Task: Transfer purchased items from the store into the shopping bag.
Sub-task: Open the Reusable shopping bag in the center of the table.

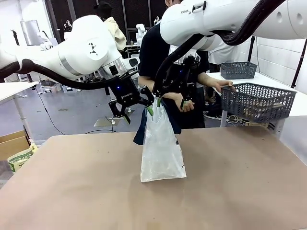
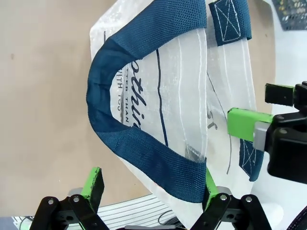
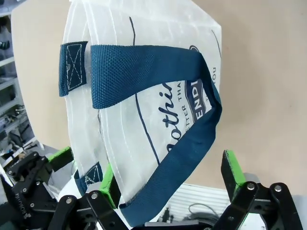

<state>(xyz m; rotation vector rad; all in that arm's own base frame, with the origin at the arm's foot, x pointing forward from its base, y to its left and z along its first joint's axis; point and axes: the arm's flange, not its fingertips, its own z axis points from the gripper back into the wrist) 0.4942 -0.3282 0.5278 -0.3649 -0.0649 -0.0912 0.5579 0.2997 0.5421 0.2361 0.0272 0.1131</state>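
- Front view: the shopping bag (image 1: 162, 148) is stood upright mid-table (image 1: 72, 191), narrow and flat, mouth up.
- The left gripper (image 1: 138, 114) is reached in to the bag's top from its left, wrist canted down and inward. The right gripper (image 1: 171, 103) is hung directly over the bag's top, fingers pointed down.
- A dark lattice basket (image 1: 259, 101) is held by a person's hand (image 1: 224, 86) well right of the bag. Its contents are too dim to be identified as the purchased items.
- Left wrist view: one blue handle loop (image 2: 103, 91) is straddled by the green pads (image 2: 93, 182), jaws wide and nothing clamped. One finger sits outside the loop, away from the bag. The other sits against the bag wall where the strap is stitched on, and contact there cannot be confirmed.
- Right wrist view: the second handle loop (image 3: 192, 139) is straddled the same way, jaws wide, strap passed between them, no grip made.
- Step judged: the bag is being prepared for loading, with one handle lined up per gripper and nothing yet transferred.
- Next move judged: both jaws are to be closed on the straps, then the handles drawn apart so the mouth is held open. Strap slack is to be watched, as a loose loop could slip out as the jaws close.
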